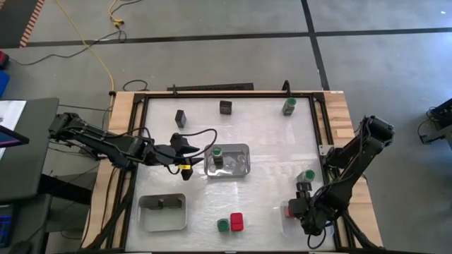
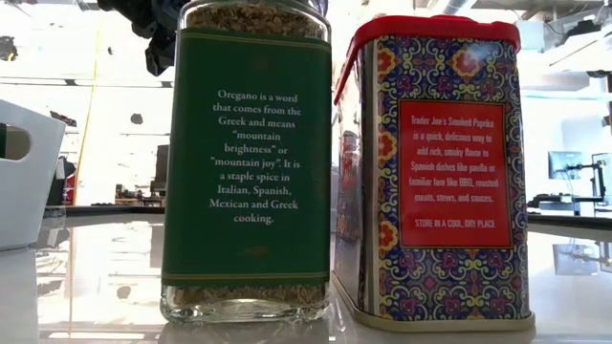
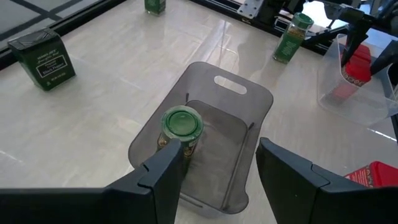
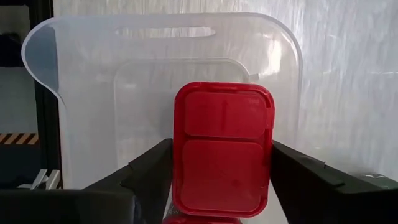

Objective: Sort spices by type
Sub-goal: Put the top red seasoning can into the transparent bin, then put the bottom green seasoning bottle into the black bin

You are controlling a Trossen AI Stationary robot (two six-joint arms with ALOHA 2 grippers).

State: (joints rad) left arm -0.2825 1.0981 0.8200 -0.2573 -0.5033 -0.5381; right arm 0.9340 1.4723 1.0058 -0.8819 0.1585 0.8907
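My left gripper (image 3: 214, 158) is open at the near-left end of the grey tray (image 3: 239, 102) in the middle of the table. A green-lidded jar (image 3: 181, 124) stands upright in that tray, just beyond one fingertip and not between the fingers. My right gripper (image 4: 221, 165) points down into the clear tray (image 4: 161, 37) at the table's near right. It is open, with one finger on either side of a red-topped tin (image 4: 222, 155) standing in that tray. In the high view my left gripper (image 1: 200, 152) and right gripper (image 1: 302, 204) are far apart. My right gripper comes from above, its fingers (image 4: 149, 171) close beside the two long sides of the red-topped tin (image 4: 186, 162). The tin stands upright on the clear tray's floor. A thin gap shows at one finger; I cannot tell whether the other touches.
Two dark boxes (image 1: 181, 118) (image 1: 225, 106) and a green jar (image 1: 288, 106) stand along the far side. Another green jar (image 1: 308, 175) stands by the right arm. A green jar (image 2: 247, 162) and a red tin (image 2: 435, 162) stand at the near edge, with a white tray (image 1: 162, 212) at the near left.
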